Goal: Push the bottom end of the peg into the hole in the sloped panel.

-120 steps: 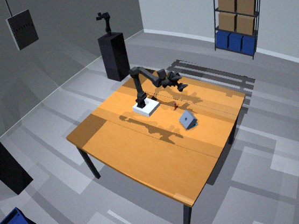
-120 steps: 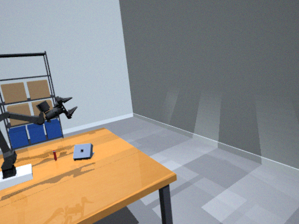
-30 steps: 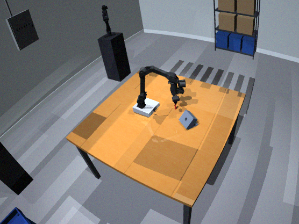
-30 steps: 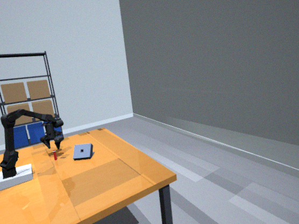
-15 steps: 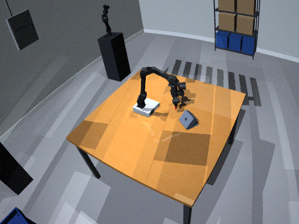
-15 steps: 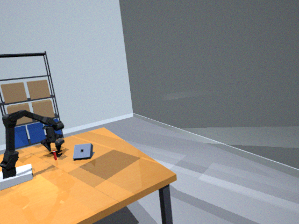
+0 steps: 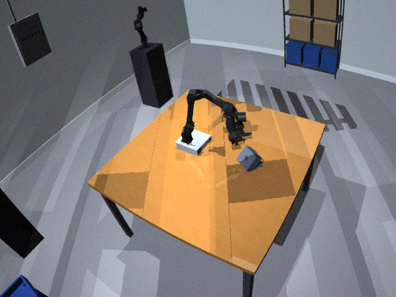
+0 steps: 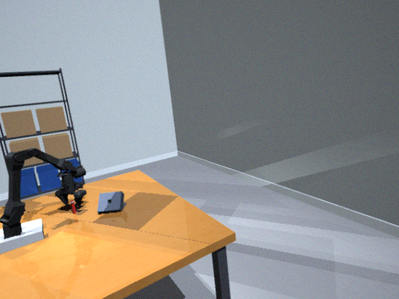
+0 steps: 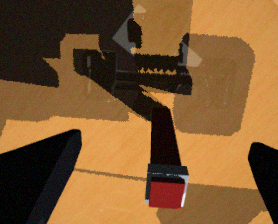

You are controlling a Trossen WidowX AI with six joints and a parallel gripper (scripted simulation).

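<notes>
Wrist view shows the claw (image 9: 150, 165) wide open and empty, the red square-topped peg (image 9: 166, 192) standing between its fingers but nearer the bottom edge, so closing off-centre or skewed could tip it.

Red peg upright on the tabletop, sloped panel close by

The peg (image 9: 166, 193) was a small red block with a square top and flat sides, standing upright on the tabletop (image 8: 151, 230), untouched. Seen at a slant from above, its red top face, a pale edge and a long dark side showed. The panel (image 8: 111, 201) was a grey-blue wedge resting on the tabletop near the peg, the two apart and not touching. Its sloped face carried one small dark hole (image 8: 109, 201) near the middle, with nothing in it.
</notes>
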